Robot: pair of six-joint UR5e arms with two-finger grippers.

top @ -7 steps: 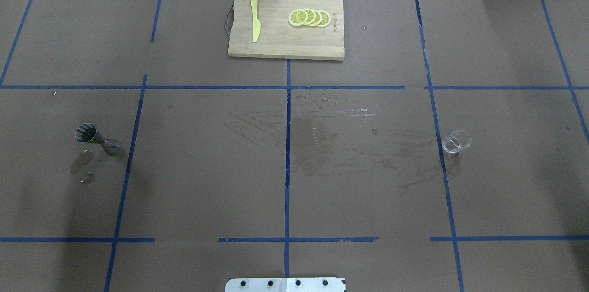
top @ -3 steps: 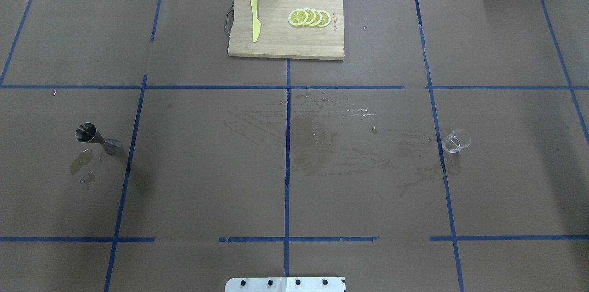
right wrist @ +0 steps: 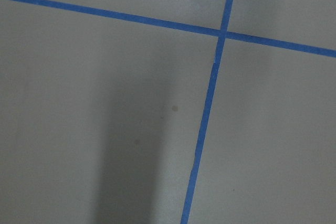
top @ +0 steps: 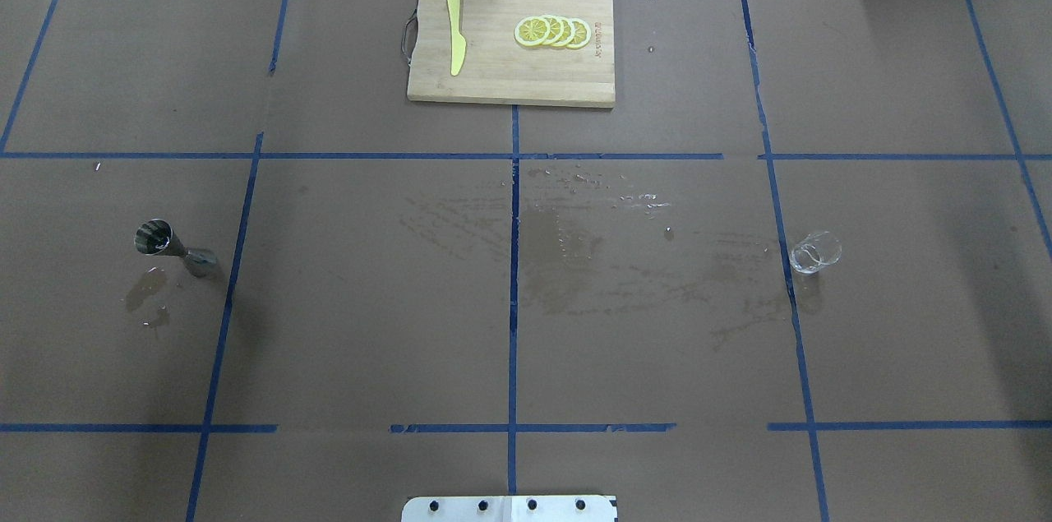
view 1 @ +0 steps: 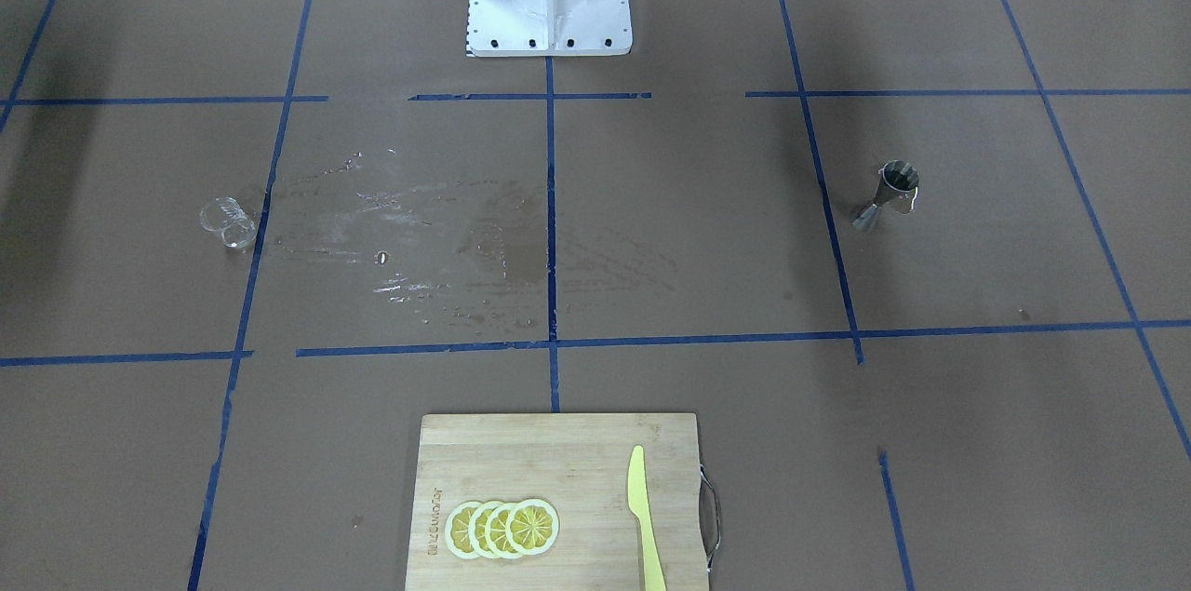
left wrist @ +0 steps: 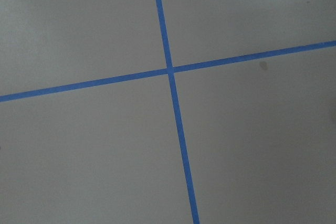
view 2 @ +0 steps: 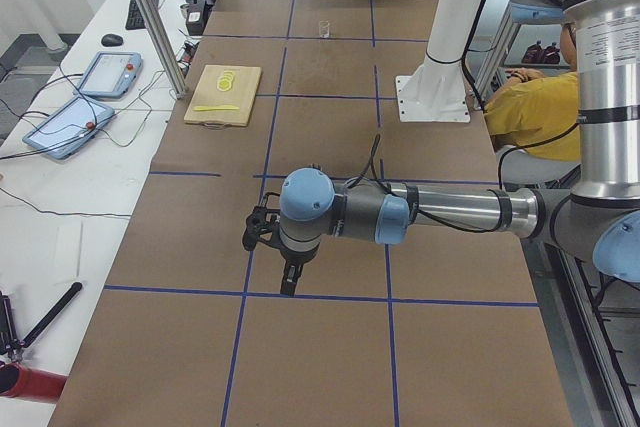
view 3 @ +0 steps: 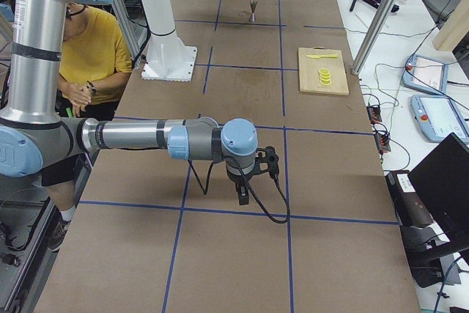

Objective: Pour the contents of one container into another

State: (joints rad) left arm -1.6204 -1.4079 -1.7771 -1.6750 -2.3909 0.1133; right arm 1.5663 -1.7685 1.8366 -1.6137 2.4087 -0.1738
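Your glass cup [top: 815, 251] stands on the right half of the counter [top: 370, 341], and the jigger [top: 173, 247] is upright, well apart on the left half. That puts the right arm nearer the cup. From the side views you cannot tell whether the right fingers [view 3: 242, 194] or the left fingers [view 2: 290, 282] are open or closed.

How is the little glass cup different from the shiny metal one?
The glass cup is see-through; the jigger is shiny metal. The cup has plain sides; the jigger pinches in at its waist. The cup is on the robot's right, the jigger left. Both stand upright.
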